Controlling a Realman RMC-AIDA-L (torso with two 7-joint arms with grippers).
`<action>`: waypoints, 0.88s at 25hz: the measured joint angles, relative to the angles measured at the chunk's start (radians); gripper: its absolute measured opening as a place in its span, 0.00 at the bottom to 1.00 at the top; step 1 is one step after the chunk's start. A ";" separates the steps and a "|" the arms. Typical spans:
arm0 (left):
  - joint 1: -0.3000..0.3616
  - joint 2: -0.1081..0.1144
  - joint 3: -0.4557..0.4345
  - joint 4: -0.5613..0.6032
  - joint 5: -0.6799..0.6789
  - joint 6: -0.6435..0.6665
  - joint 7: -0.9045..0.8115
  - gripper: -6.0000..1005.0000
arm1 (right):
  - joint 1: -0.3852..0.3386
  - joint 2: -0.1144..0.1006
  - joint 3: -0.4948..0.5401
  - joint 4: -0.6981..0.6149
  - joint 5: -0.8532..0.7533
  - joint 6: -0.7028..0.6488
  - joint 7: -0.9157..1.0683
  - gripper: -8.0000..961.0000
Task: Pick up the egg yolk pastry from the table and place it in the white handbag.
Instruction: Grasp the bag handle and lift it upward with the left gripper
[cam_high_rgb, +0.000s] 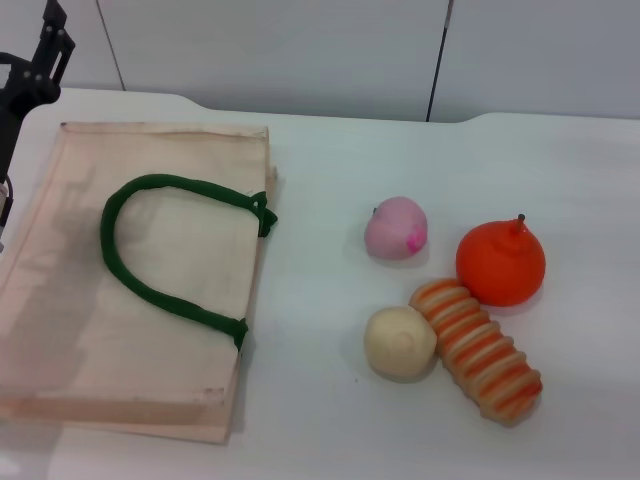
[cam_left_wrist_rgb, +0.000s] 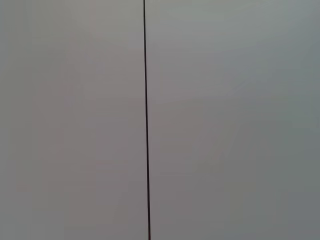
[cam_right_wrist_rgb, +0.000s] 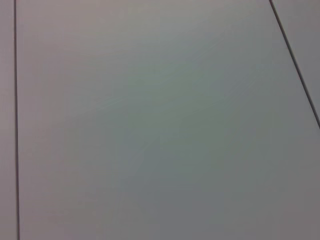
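**Pastry still on the desk, bag lying flat**

You are looking at a white desk (cam_high_rgb: 330, 150) set against a pale panelled wall with thin dark seams; both wrist views show only that wall, so they tell you nothing about the work.

The egg yolk pastry (cam_high_rgb: 399, 342) sits on the desk on the right-hand side, a smooth cream ball. It touches the orange-striped ridged roll (cam_high_rgb: 479, 350) on its right. The pink round bun (cam_high_rgb: 396, 228) lies just beyond it, apart, and an orange round fruit with a small stem (cam_high_rgb: 501, 262) rests near the far end of the roll. The white handbag (cam_high_rgb: 70, 330) lies flat on the left, well apart from the pastry, with a dark green handle (cam_high_rgb: 165, 250) looped across its top face.

Nothing of the task looks done to you yet: the pastry is untouched and nothing is in the bag. Picking up, carrying across and dropping in all remain. Judging from how flat the bag lies, its mouth may need opening first.

Count for yourself: one pastry, one pink bun, one striped roll, one orange fruit, one bag, with one handle showing.

The left gripper (cam_high_rgb: 30, 70) hangs at the far left edge above the bag's far corner; its jaws are open. The right gripper does not appear in any view.
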 joint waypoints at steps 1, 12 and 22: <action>0.000 0.000 0.000 0.000 -0.001 0.000 0.000 0.75 | 0.000 0.000 0.000 0.000 0.000 0.000 0.000 0.93; 0.001 0.000 0.000 0.000 0.000 -0.003 0.000 0.75 | 0.002 0.000 0.000 0.000 0.000 0.002 0.000 0.93; -0.008 0.009 0.010 -0.066 0.057 -0.090 -0.267 0.75 | 0.009 -0.058 -0.016 -0.012 -0.188 0.039 0.236 0.93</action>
